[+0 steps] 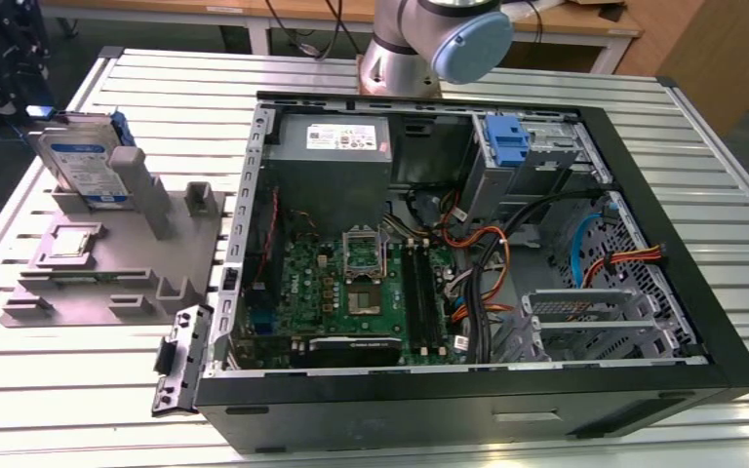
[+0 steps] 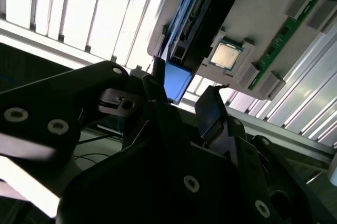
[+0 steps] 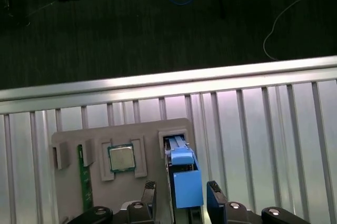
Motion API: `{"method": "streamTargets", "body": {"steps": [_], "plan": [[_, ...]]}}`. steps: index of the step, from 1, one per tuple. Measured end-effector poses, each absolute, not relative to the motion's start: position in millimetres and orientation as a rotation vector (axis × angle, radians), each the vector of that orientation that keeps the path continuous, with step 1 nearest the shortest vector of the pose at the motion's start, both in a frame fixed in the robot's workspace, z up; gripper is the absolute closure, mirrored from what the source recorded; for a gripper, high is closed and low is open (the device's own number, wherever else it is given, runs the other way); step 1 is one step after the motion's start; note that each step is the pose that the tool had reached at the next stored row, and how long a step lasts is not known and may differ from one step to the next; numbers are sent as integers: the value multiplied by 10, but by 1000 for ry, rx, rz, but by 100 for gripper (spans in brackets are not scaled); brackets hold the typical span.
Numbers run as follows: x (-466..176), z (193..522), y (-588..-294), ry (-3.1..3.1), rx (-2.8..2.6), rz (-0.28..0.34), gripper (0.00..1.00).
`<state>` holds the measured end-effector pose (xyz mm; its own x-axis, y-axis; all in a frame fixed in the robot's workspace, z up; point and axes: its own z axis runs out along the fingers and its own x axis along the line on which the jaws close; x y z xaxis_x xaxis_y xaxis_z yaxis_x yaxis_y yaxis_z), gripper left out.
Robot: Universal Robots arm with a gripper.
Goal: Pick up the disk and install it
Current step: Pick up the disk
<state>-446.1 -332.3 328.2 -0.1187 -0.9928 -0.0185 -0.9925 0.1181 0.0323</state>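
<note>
At the exterior view's left, the disk [image 1: 85, 161] stands on edge in a slot of the grey fixture [image 1: 128, 278] on the slatted worktop [image 1: 167, 78]. It is upright with a slight lean, long axis pointing up and thin top edge uppermost.

Both wrist views show the gripper [image 3: 182, 186] looking down onto that top edge. The disk lies straight ahead of it along the approach line, with one finger on each side of the broad faces. I read the jaws as part open and holding nothing, and I can see a gap beside the blue frame in the second wrist view (I'd judge it is hovering, not touching).

The disk is a silver slab with a white and blue label on its face and a blue plastic carrier frame wrapping its edges.

Beside it in the fixture, a small square chip [image 3: 121, 158] lies flat in its pocket, and a green memory stick [image 3: 86, 182] sits in the next slot.

Further right, the open computer case [image 1: 479, 380] lies on its side, close beside the fixture. A bare blue bracket [image 1: 511, 146] sits in its far corner.
</note>
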Motion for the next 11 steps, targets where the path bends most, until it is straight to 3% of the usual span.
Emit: {"method": "streamTargets", "body": {"steps": [11], "plan": [[-4506, 3156, -3320, -2346, 2099, -43, 50]]}}
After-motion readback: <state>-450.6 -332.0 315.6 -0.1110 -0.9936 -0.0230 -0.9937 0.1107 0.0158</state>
